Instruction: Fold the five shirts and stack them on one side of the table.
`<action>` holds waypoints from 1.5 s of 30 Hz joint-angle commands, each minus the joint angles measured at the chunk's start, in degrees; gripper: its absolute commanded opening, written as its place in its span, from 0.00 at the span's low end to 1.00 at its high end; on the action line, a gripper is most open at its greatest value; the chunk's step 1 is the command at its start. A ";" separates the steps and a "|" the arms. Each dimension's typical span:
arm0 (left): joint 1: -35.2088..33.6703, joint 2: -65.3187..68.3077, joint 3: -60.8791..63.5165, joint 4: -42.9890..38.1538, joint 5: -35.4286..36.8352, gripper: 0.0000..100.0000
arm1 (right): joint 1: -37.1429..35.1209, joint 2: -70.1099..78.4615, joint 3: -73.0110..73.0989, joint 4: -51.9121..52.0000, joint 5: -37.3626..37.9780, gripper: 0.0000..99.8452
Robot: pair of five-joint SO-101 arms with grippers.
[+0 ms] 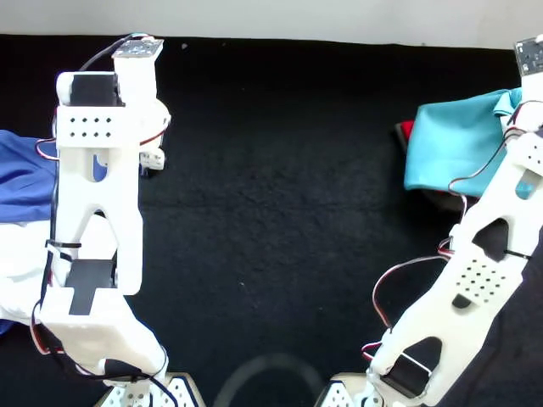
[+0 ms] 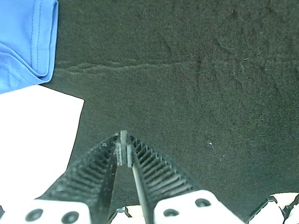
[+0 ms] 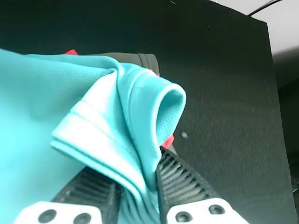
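Grip: right gripper [image 3: 135, 186] clamped on teal shirt [image 3: 70, 102], at its folded edge.
Spare: left gripper [image 2: 124, 151] jaws together, empty (idle over table [image 2: 210, 70]).
Advice: I'd release only once it lies square over red shirt [image 1: 406, 131].

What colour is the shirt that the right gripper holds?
The shirt is plain teal; the right wrist view shows it best.

A black cloth [image 1: 280, 170] is seen spread flat, with a pale strip [image 1: 297, 17] shown along its far edge. Near the close edge 1 faint ring mark [image 1: 276, 357] can be made out. In the left wrist view 1 long crease [image 2: 126, 66] is seen across the cloth, with 1 lint speck [image 2: 210, 143] apart from it. In the right wrist view a pale surface [image 3: 285, 28] is seen beyond the cloth's edge, with 1 dark cable [image 3: 264, 7] on it.
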 commanded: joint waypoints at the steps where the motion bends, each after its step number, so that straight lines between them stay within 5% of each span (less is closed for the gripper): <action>1: -0.75 -2.86 -0.04 -0.18 -0.18 0.01 | -0.04 1.63 -3.65 -4.35 0.62 0.01; 8: -0.75 -2.95 -0.04 -0.09 -0.44 0.01 | -0.48 5.23 -3.65 -9.19 0.44 0.02; 14: -0.75 -3.03 -0.13 0.00 -0.44 0.01 | -0.48 4.09 -5.32 -0.57 -2.29 0.21; 25: -0.75 -8.13 -0.48 -0.18 -0.44 0.01 | -1.63 4.00 -22.11 -0.92 -24.53 0.21; 28: -0.84 -12.53 -0.22 -0.35 -0.79 0.01 | -2.24 4.00 -24.40 -0.48 -24.88 0.15; 31: -2.42 -14.81 -0.04 -0.26 -3.78 0.01 | -2.33 4.53 -22.64 -0.48 -24.18 0.00; 39: -9.19 -14.81 1.98 -0.44 -4.13 0.01 | -1.98 10.68 -16.40 -1.98 -19.69 0.01; 45: -9.54 -15.34 7.96 -0.44 -4.22 0.01 | 1.63 15.69 -17.19 -15.25 -19.69 0.01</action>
